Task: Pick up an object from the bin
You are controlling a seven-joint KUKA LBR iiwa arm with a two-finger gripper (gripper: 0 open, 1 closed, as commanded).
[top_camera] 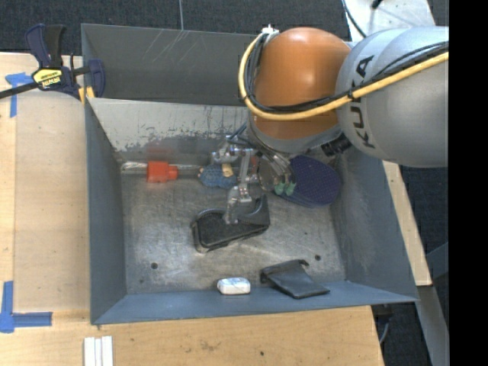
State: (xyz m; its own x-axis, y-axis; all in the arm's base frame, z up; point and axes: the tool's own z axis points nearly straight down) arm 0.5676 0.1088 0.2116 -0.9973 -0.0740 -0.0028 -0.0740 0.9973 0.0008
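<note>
My gripper [241, 197] reaches down from under the arm's wrist in the middle of the bin. Its tip is right at the upper edge of a black, rounded, flat object [229, 229] that lies on the bin floor; whether it touches it I cannot tell. Just left of the gripper, near the back wall, lies a small blue thing [216, 176]. To its right sits a dark blue oval pad [314, 181] with a small green piece [284, 188] beside it.
A red-orange piece on a clear handle [160, 171] lies at the back left. A small white block [233, 285] and a black folded flat thing [296, 280] rest by the front wall. The arm's large body overhangs the bin's back right.
</note>
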